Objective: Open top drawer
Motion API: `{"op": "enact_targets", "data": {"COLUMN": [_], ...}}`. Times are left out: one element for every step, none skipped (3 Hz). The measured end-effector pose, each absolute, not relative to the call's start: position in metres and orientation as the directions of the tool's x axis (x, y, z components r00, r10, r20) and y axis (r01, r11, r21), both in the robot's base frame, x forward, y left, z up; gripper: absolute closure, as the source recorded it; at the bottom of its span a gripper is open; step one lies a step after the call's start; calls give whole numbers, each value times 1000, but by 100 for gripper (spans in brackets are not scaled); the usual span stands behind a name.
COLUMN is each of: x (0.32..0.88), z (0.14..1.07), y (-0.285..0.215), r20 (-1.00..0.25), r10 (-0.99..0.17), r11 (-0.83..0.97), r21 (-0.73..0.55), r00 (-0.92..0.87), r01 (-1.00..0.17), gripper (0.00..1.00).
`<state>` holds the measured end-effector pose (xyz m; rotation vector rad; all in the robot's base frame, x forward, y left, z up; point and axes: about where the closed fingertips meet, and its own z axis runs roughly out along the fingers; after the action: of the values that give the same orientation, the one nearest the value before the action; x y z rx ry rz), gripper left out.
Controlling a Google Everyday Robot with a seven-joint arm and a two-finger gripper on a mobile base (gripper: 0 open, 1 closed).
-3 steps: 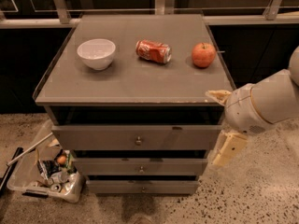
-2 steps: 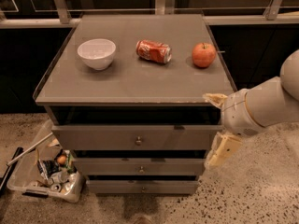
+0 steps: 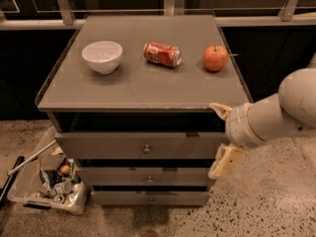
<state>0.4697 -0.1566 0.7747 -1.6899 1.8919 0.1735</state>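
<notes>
Nearest, down and far to the left of the cream two-finger pincer (image 3: 214,139), a clear plastic bin (image 3: 24,195) of mixed rubbish is sitting on the speckled stone floor (image 3: 266,206). Below the pincer and to its left, the slim grey bottom drawer (image 3: 123,198) is showing a small knob, and just above it the slim grey middle drawer (image 3: 113,176) is doing the same.

The pincer is hanging at the front right corner of the cabinet, carried by a thick off-white robot arm (image 3: 281,110) that is reaching in from the right. Its jaws are standing wide apart and gripping nothing. The upper finger (image 3: 220,110) is lying against the front edge of the grey cabinet top (image 3: 148,83), while the lower finger (image 3: 224,163) is overlapping the right end of the middle drawer.

The wide matte grey top drawer (image 3: 98,145) is lying immediately left of the pincer, its right end falling between the two fingers. Its small round metal knob (image 3: 146,148) is well to the left of the pincer, and a dark gap is showing above the front.

Farther back on the cabinet top, a red apple (image 3: 215,58) is resting above the pincer. A red soda can (image 3: 162,54) is lying on its side to the upper left, and a white ceramic bowl (image 3: 102,57) is standing farthest left.
</notes>
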Motion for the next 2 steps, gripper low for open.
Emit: {"op": "enact_targets", "data": {"x": [467,465], "z": [775,769], "y": [-156,-156], "r20": [-502,-502], "r10": [-865,-865], "r11": [185,186], "r21": [-281,-276], "r00": [-20,-24], "r01": [-942,-943], "gripper": [0,0]}}
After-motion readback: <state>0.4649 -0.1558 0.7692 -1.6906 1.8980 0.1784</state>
